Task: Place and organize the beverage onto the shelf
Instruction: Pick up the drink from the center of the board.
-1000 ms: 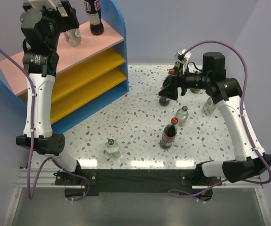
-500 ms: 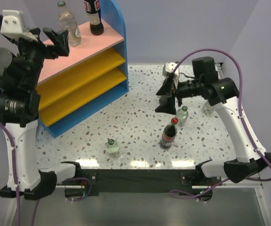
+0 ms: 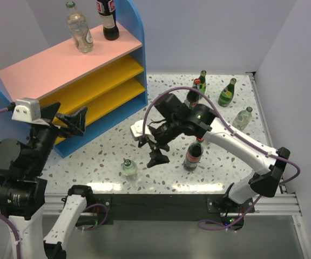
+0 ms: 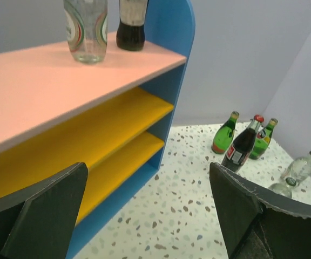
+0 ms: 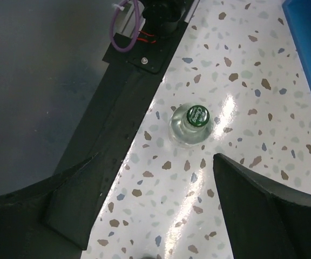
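Your left pincer (image 3: 69, 120) hangs released, gripping nothing, by the left edge of the surface (image 3: 112, 143), in front of the shelf (image 3: 99, 86) that fills the far left corner. Its pink top board (image 3: 53, 65) carries a clear bottle (image 3: 79, 33) and a cola bottle (image 3: 108, 21). Your right pincer (image 5: 155, 210) is spread wide and empty, above and apart from a green-capped clear bottle (image 5: 192, 125) by the near edge. A second cola bottle (image 3: 193, 155) stands to its right. Two green glass bottles (image 3: 227, 93) stand toward the far right corner.
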Action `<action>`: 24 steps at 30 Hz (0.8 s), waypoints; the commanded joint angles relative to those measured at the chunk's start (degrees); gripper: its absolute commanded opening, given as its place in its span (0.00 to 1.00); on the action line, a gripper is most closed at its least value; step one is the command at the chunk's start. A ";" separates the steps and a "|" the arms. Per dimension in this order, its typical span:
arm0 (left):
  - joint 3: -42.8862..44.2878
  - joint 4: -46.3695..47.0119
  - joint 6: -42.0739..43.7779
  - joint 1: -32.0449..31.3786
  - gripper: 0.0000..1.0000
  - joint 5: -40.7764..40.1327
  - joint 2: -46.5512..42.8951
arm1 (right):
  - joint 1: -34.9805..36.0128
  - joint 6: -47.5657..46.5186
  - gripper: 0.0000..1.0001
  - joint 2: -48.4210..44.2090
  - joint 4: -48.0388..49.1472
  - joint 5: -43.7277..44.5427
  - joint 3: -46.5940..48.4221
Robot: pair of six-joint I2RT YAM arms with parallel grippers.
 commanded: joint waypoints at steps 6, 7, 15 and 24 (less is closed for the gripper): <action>-10.46 -7.19 -5.51 0.23 1.00 -1.10 -10.87 | 9.04 3.29 0.85 6.24 10.87 14.65 -1.39; -11.78 -7.72 -6.04 0.23 1.00 -1.97 -12.88 | 10.17 3.38 0.85 6.94 11.65 15.71 -1.74; -14.69 -12.21 -7.89 0.23 1.00 -5.93 -20.10 | 13.17 3.20 0.85 12.75 13.86 22.48 -2.01; -13.81 -13.62 -7.18 0.23 1.00 -6.64 -21.07 | 13.88 3.73 0.79 16.44 14.82 24.68 -1.92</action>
